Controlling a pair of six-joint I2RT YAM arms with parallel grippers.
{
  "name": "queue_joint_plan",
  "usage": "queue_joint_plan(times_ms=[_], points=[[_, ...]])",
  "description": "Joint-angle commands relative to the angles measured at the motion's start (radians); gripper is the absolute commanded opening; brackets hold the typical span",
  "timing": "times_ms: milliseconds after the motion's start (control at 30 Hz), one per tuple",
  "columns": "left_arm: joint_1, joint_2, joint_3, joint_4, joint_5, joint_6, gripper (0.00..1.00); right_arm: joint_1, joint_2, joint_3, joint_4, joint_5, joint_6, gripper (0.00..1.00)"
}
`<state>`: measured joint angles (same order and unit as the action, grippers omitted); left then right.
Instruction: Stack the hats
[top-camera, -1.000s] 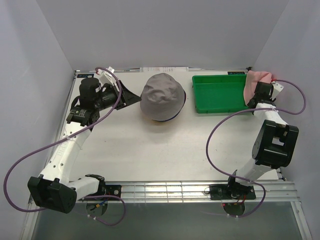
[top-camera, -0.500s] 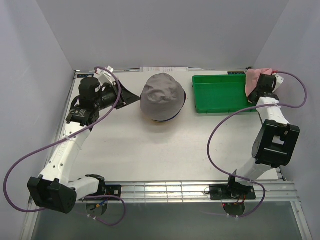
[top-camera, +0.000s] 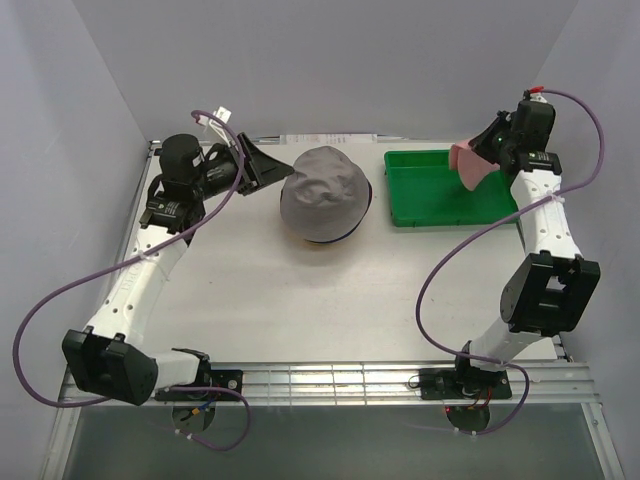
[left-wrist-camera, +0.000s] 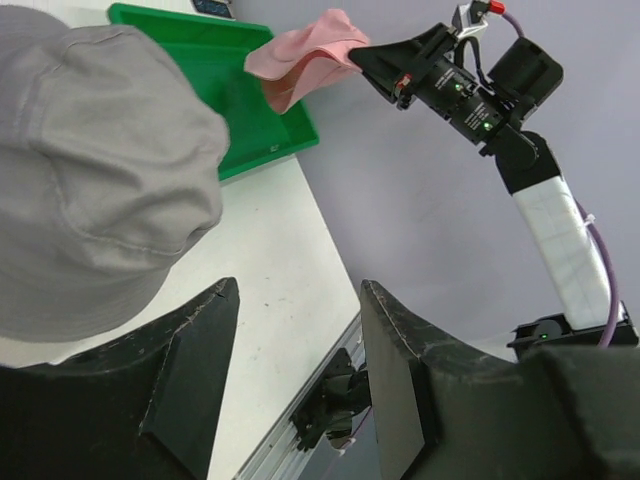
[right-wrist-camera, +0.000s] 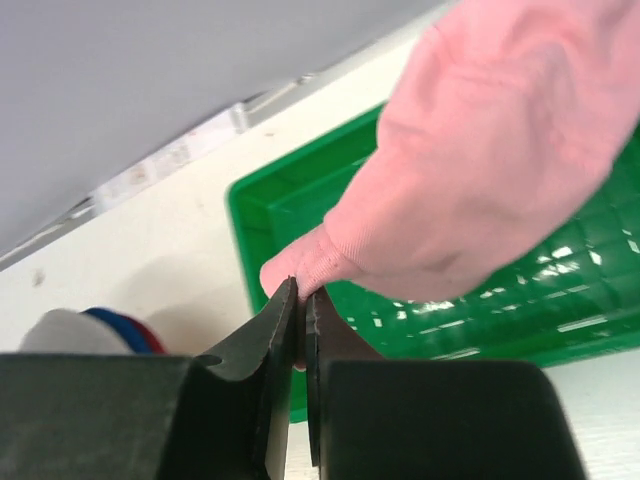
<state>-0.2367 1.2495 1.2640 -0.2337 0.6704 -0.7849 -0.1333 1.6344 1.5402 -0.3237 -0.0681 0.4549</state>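
A grey hat (top-camera: 325, 190) sits crown-up at the back middle of the table, on top of other hats. Only thin blue (right-wrist-camera: 112, 320) and dark red (right-wrist-camera: 148, 336) edges show beneath it. My right gripper (top-camera: 479, 150) is raised above the green bin and is shut on the brim of the pink hat (top-camera: 467, 166). That hat hangs free from its tips (right-wrist-camera: 300, 290). My left gripper (top-camera: 286, 170) hovers just left of the grey hat (left-wrist-camera: 90, 170), open, with nothing between its fingers (left-wrist-camera: 385, 350).
The green plastic bin (top-camera: 440, 200) stands right of the hat pile at the back right, with the pink hat over its right part. Grey walls close in the back and both sides. A metal rail (top-camera: 330, 380) runs along the near edge.
My right gripper closed on the pink hat at the back right corner, then lifted it up and left over the bin. My left gripper rose and shifted slightly toward the grey hat.
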Motion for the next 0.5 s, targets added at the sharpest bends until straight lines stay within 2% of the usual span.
queue_joint_plan(times_ms=[0,200,367,467], points=[[-0.024,0.014,0.058,0.131,0.061,-0.091,0.62,0.015,-0.067,0.104,0.02,-0.133,0.034,0.08],[-0.13,0.096,0.103,0.229,0.023,-0.178,0.64,0.02,-0.125,0.112,0.08,-0.246,0.083,0.08],[-0.22,0.2,0.126,0.379,-0.015,-0.301,0.65,0.021,-0.194,0.104,0.117,-0.306,0.099,0.08],[-0.283,0.261,0.205,0.404,-0.055,-0.352,0.65,0.021,-0.237,0.089,0.152,-0.36,0.11,0.08]])
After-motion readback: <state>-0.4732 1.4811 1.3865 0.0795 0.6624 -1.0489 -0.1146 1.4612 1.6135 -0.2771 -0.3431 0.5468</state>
